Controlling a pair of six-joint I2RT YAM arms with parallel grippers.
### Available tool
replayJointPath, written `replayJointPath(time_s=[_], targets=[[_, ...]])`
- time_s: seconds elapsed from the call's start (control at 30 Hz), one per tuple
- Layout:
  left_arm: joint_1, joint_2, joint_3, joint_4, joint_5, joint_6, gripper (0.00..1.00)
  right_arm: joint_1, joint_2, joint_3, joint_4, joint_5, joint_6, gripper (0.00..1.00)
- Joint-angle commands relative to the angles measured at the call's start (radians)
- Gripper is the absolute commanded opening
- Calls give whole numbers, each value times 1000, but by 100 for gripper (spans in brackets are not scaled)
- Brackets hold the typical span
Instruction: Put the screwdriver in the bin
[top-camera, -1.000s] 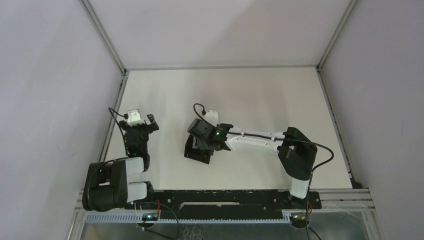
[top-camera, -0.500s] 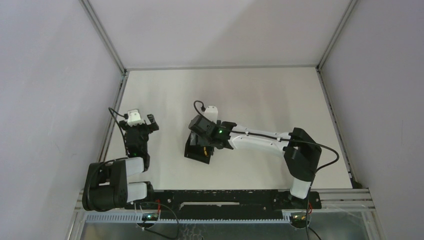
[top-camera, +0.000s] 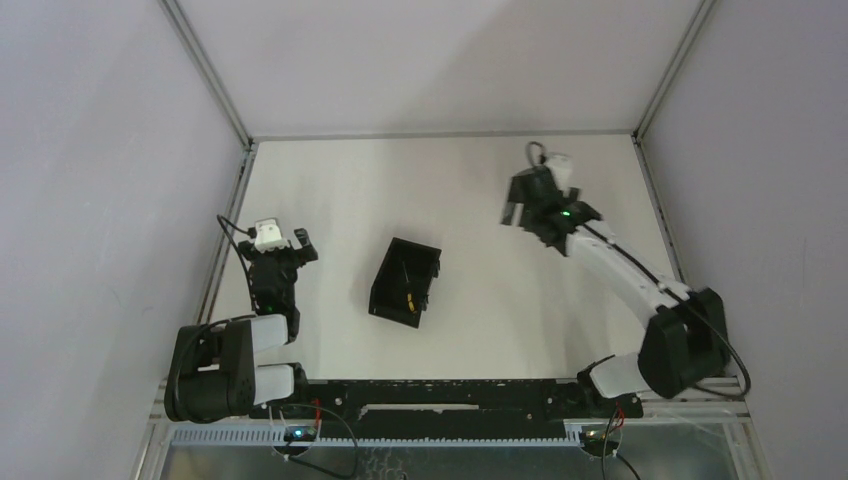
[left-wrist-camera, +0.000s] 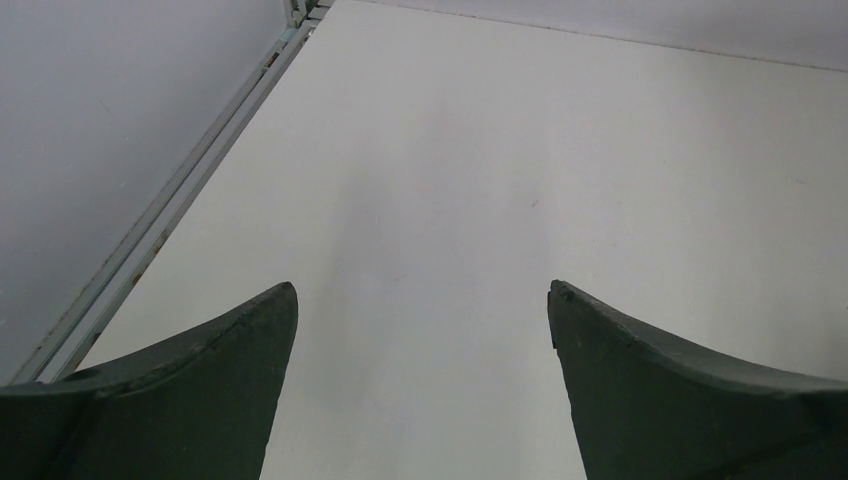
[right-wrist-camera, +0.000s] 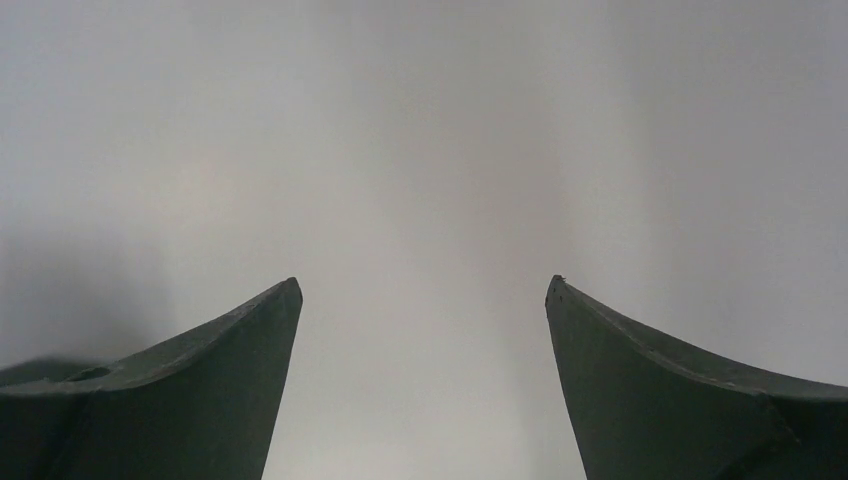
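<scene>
While left fingers and right fingers gape | screwdriver: yellow-black sliver inside black bin

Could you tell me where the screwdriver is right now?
In the top view, the small yellow-and-black-handled screwdriver lies inside the black rectangular plastic bin, left of centre on the white table.

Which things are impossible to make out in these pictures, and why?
1. Top view: the screwdriver is too small, only a yellow speck inside the bin, its dark shaft lost against black walls.
2. Wrist views: neither shows the bin; it lies outside both frames.
3. Right wrist view: the surface beyond the right hand is a grey blur.
</scene>
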Motion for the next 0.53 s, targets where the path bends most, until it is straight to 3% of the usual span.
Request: replayJointPath(time_s=[0.0,0.2,0.5], targets=[[-7,-7,26,24,-10,19,100,-191,-183,-134,115,-38,-173,100],[-5,-7,24,24,-10,19,100,-391,-273,-306,262,-163,-233,100],[-7,-6,25,24,-9,19,100,-431,-334,-438,448,-225,-289,100]])
